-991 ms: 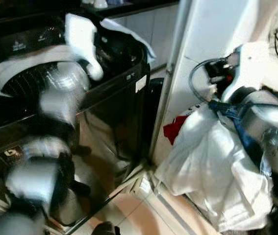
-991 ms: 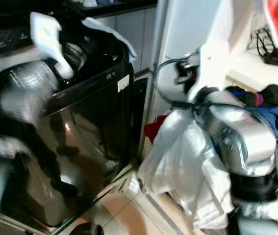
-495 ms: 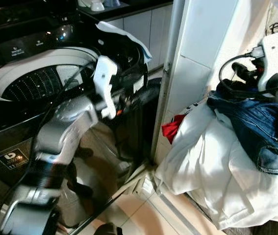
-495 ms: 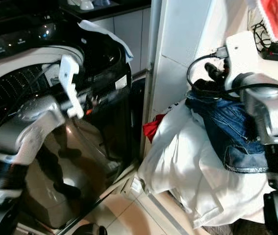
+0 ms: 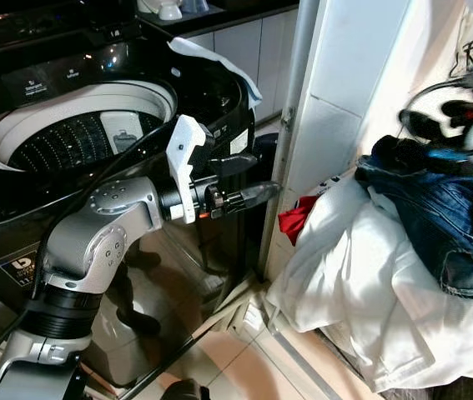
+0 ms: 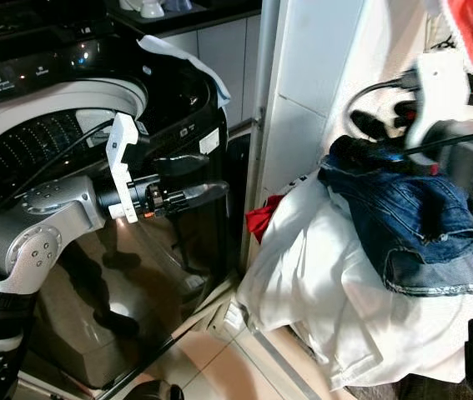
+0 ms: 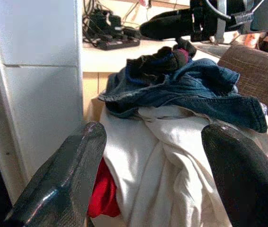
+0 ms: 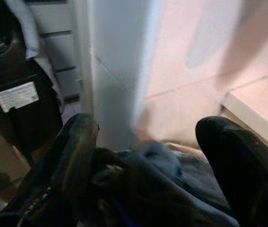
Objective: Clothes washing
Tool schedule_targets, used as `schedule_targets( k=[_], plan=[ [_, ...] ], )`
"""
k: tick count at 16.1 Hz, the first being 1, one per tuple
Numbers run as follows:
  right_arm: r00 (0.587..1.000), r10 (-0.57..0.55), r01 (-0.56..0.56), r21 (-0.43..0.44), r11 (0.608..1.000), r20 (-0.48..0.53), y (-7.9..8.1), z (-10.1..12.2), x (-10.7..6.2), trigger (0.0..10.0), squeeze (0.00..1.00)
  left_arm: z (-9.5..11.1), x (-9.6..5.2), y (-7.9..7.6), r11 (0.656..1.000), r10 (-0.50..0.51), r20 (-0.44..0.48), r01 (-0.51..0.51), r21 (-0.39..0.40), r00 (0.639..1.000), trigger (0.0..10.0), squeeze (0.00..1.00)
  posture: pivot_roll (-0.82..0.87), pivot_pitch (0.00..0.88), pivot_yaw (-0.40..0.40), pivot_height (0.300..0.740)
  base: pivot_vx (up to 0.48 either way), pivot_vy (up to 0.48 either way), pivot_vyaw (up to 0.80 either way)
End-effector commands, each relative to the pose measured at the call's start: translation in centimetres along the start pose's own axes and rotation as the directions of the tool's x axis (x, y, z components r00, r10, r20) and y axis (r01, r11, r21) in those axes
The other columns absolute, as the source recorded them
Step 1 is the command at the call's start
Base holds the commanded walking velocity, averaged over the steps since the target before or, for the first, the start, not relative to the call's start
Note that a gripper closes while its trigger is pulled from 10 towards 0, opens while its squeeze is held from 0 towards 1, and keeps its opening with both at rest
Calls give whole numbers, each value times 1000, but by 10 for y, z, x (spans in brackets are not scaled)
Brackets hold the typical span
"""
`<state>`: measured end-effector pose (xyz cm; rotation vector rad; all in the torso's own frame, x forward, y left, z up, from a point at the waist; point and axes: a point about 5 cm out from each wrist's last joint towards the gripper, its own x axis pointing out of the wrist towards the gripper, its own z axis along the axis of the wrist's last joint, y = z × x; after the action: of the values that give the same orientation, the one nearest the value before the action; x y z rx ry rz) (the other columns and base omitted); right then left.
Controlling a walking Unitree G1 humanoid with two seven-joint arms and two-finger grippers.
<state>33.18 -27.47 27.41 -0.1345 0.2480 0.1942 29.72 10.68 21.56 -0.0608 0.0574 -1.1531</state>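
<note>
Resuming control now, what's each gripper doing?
Left gripper: open, empty, pointing at the laundry pile.
Right gripper: open over the jeans.

left gripper [image 5: 249, 179] empty, fingers spread, extended beside washing machine [image 5: 69, 133]. right gripper [image 8: 145, 156] spread, raised well clear of it.

— What stands on the tan tiled floor [image 5: 244, 371]?

— A glossy black top-loading washing machine [image 5: 94, 167], lid open, its perforated drum ringed in white. Just beside it rises a white tiled wall corner [image 5: 328, 108].

— And past the corner?

— A heap of crumpled white cloth [image 5: 361, 292] sits low by the floor, a red garment [image 5: 296, 218] tucked at its edge and blue denim jeans [image 5: 436, 217] draped over its top.
</note>
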Motion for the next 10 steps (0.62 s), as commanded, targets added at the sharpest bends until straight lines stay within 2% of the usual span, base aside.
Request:
schedule_targets(
  k=[1, 2, 4, 8, 9, 10],
  plan=[
    [999, -10, 11, 35, 999, -32, -8, -7, -4, 10000, 0, 1, 0, -5, 1000, -24, -11, 24, -1, 1000, 10000, 0, -23, 0, 35, 740, 0, 0, 0],
    [999, -11, 12, 35, 999, -42, -9, -10, -4, 10000, 0, 0, 0, -5, 1000, -26, -13, 26, -3, 1000, 10000, 0, -23, 0, 35, 740, 0, 0, 0],
    [990, -10, 13, 22, 1000, -137, -12, -27, -5, 10000, 0, -1, -1, -7, 999, -41, -35, 40, -15, 999, 10000, 0, -23, 0, 35, 740, 0, 0, 0],
    [982, 44, -31, 69, 997, -185, -9, -45, -6, 10000, 0, -3, -2, -13, 996, -86, -53, 84, -31, 995, 10000, 0, -22, 0, 36, 740, 0, 0, 0],
    [980, 48, -34, 73, 997, -192, -10, -48, -7, 8471, 0, -4, -2, -14, 996, -88, -55, 86, -32, 995, 10000, 0, -22, 0, 35, 740, 0, 0, 0],
    [979, 49, -35, 78, 996, -197, -10, -49, -8, 2275, 0, -4, -2, -14, 996, -90, -59, 89, -33, 994, 10000, 0, -22, 0, 35, 740, 0, 0, 0]
  ],
)
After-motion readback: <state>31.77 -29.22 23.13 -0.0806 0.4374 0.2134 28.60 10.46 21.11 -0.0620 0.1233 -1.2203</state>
